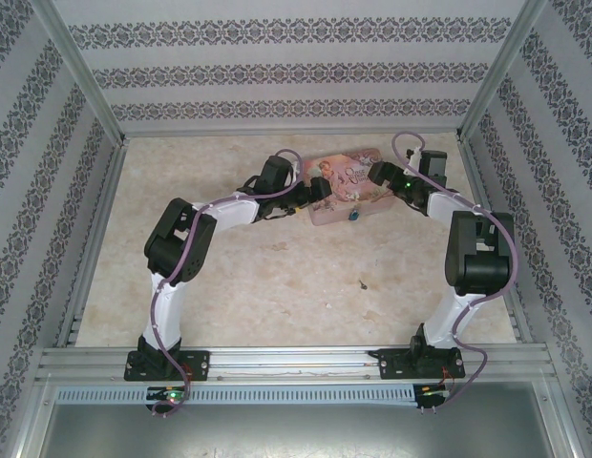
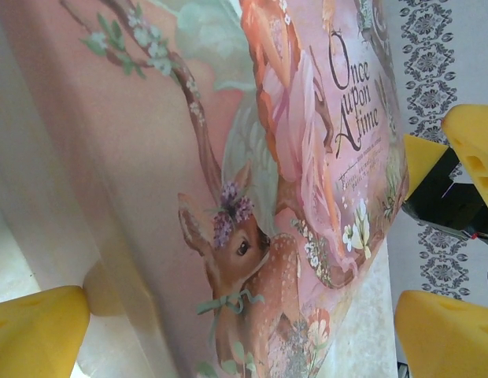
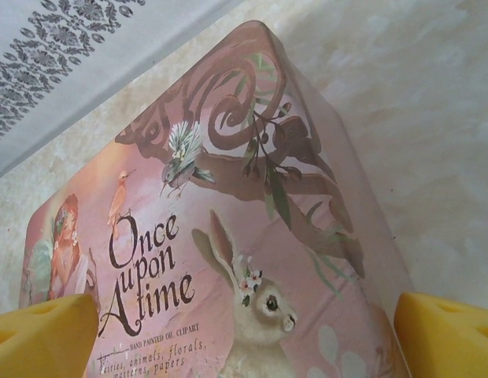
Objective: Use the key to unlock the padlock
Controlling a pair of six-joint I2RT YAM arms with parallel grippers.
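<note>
Out on the bare surface (image 1: 258, 277), well short of the tin (image 1: 346, 191), a small dark speck (image 1: 361, 283), too small to name. Against the tin's near wall, a tiny bluish padlock (image 1: 354, 216). At the tin's left end, left end effector (image 2: 240, 335) spread wide astride the tin. At the right end, right end effector (image 3: 244, 335) likewise wide astride it.

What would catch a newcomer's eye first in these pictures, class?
The pink tin, painted with a deer, a hare and "Once upon a time", lies at the far middle of the table. The left gripper and right gripper flank its two ends, yellow fingers spread open.
</note>
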